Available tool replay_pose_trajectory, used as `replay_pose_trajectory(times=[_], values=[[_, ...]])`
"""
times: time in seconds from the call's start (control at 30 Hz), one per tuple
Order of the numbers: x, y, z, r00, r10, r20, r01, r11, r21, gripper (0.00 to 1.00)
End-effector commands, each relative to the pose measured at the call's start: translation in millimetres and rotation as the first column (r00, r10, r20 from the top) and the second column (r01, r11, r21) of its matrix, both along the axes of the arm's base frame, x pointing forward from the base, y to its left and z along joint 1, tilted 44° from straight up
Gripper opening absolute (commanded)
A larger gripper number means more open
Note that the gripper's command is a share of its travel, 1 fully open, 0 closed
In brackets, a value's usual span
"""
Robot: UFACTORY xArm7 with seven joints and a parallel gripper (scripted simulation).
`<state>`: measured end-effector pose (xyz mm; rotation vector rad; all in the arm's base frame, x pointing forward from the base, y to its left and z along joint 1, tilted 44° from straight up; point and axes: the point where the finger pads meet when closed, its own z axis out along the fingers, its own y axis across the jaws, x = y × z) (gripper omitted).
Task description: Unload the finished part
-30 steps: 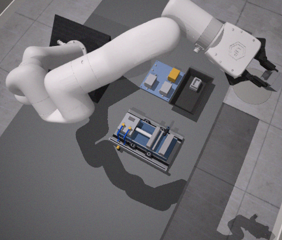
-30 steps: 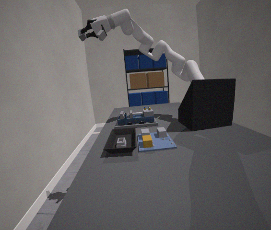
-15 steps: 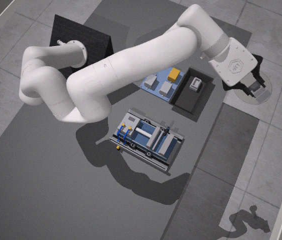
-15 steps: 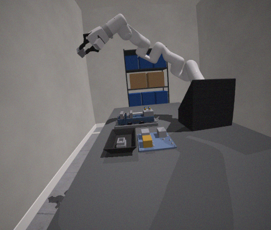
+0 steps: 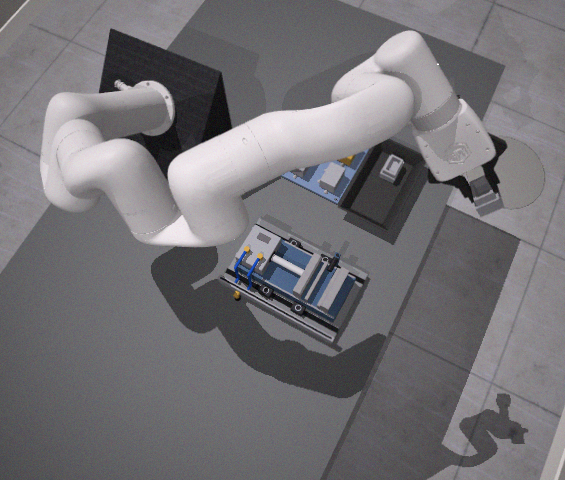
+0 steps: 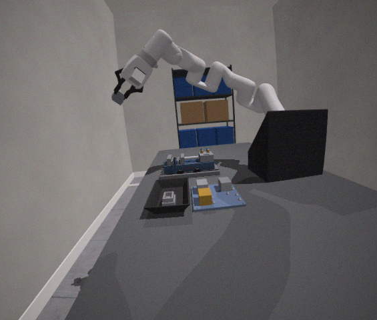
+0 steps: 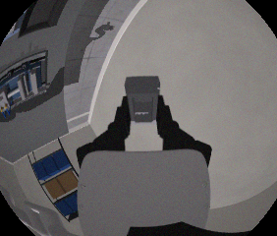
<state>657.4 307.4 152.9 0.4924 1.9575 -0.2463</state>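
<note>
I'm holding the arm [image 5: 282, 139] stretched high past the table's far edge, beyond the outfeed tray [image 5: 375, 204], so the load is nowhere over its drop spot yet. The vise [image 5: 298, 279] is sitting with nothing between its jaws. Three blanks are resting on the infeed plate [image 6: 231, 203]; one finished part [image 6: 168, 198] is lying in the tray. The gripper [image 6: 121, 95] is clamping the other finished part [image 7: 142, 97]: small grey block, pocket side facing the palm.
</note>
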Motion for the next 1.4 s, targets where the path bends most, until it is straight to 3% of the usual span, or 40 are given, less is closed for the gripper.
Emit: replay_pose_trajectory(times=[0.0, 0.17, 0.23, 0.3, 0.73, 0.8, 1.1, 1.37], values=[[-7.1, -20, -36.3, 0.993, -0.109, -0.037, 0.112, 0.992, 0.065, 0.0], [-16.6, -40, -69.1, 0.975, -0.207, -0.076, 0.214, 0.971, 0.104, 0.0], [-16.6, -40, -69.1, 0.975, -0.207, -0.076, 0.214, 0.971, 0.104, 0.0], [-26.0, -55, -94.0, 0.953, -0.282, -0.108, 0.294, 0.947, 0.129, 0.0], [-68.6, -102, -170.9, 0.829, -0.517, -0.214, 0.552, 0.816, 0.17, 0.0], [-68.6, -102, -170.9, 0.829, -0.517, -0.214, 0.552, 0.816, 0.17, 0.0], [-111.1, -131, -221.5, 0.686, -0.669, -0.286, 0.722, 0.673, 0.16, 0.0], [-127.5, -140, -237.1, 0.629, -0.714, -0.308, 0.773, 0.616, 0.149, 0.0]])
